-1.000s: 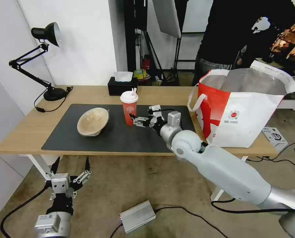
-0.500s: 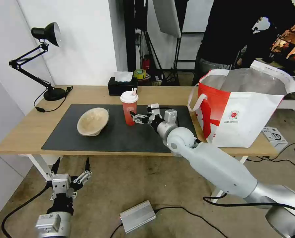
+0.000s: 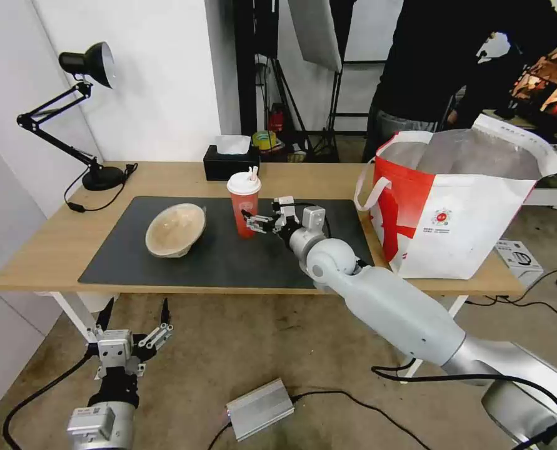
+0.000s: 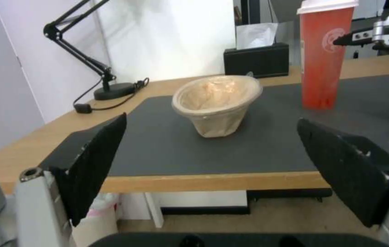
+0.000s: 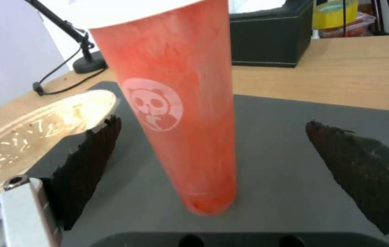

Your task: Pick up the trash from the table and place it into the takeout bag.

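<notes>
A red cup (image 3: 244, 204) with a white lid stands upright on the dark mat (image 3: 228, 262) of the tabletop (image 3: 53, 244), a panda logo on its side in the right wrist view (image 5: 176, 103). The right gripper (image 3: 253, 222) reaches across the mat from the bag side, level with the cup's lower half; its jaws are spread, one black pad (image 5: 89, 164) on either side of the cup, neither touching it. From the left wrist camera the same gripper's tip (image 4: 363, 34) sits just beside the cup (image 4: 324, 55).

Left of the cup on the mat, a beige pulp bowl (image 3: 175, 229) (image 4: 217, 99) sits upright on its base, mouth turned up; it stands apart from the cup.

The white takeout bag (image 3: 466, 200), red side panel toward the mat and foil lining showing, stands open at the tabletop's right end.

A black tissue box (image 3: 231, 161) rests behind the cup near the far edge, and a black desk lamp (image 3: 87, 112) stands at the far left corner.

The left gripper (image 3: 134, 322) is held in front of the tabletop's front edge on the left, over the floor, jaws spread wide and holding nothing (image 4: 213, 171).
</notes>
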